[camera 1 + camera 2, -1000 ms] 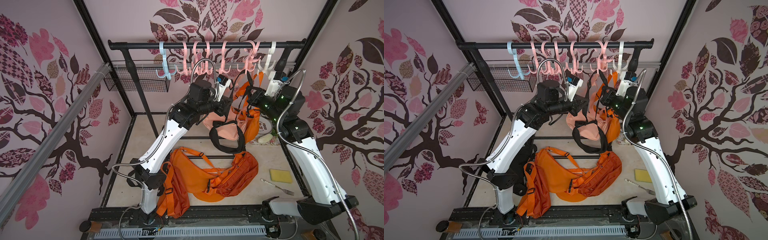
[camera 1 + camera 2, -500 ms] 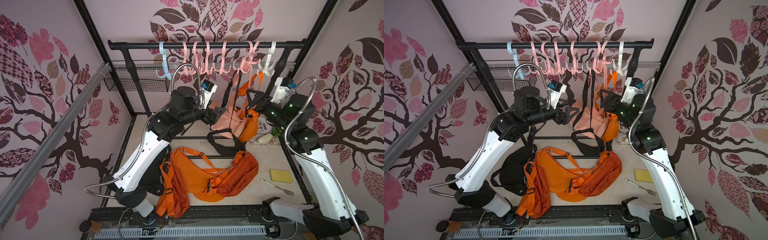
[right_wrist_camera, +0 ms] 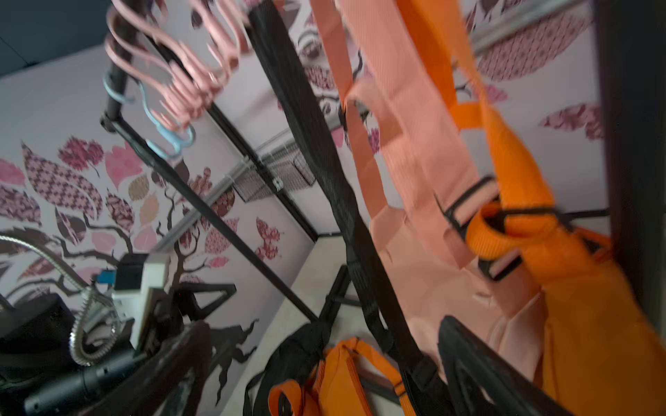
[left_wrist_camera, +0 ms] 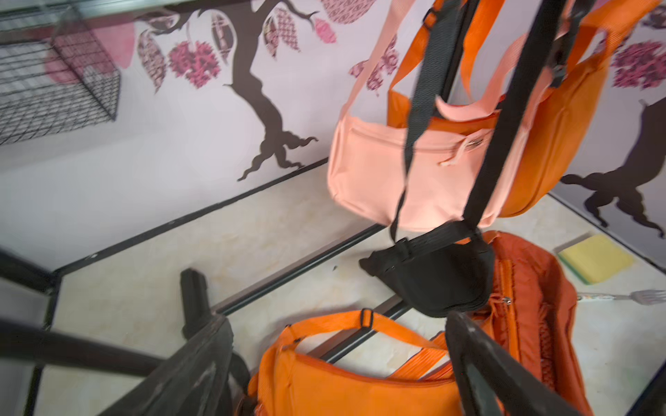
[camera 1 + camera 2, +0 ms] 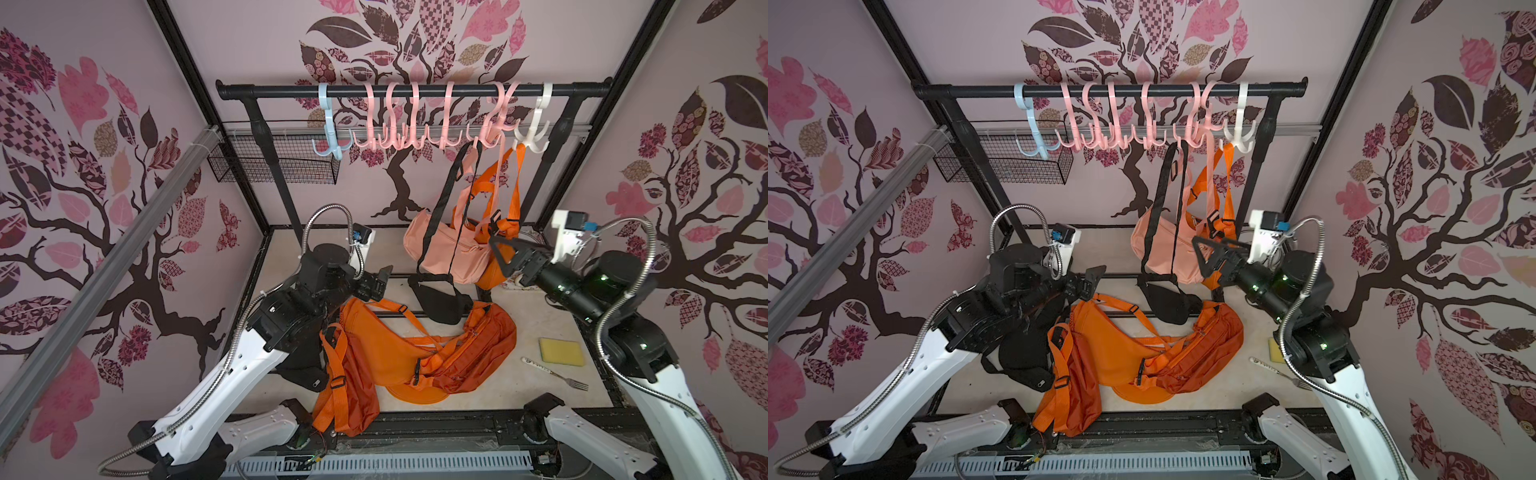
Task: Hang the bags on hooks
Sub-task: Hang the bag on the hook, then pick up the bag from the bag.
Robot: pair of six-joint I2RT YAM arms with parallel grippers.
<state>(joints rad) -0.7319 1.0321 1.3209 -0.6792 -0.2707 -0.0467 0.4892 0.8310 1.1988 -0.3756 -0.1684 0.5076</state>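
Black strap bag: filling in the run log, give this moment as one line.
black fabric strap bag: hanging on pink plastic hook | left pincer: open, empty | right pincer: open, empty

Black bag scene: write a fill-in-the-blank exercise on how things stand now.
1. The black bag hangs by its strap from a ___ hook.
2. The left gripper and right gripper both stand ___, holding nothing.
3. The yellow sponge lies beside a ___.
Missing words: pink; open; fork.
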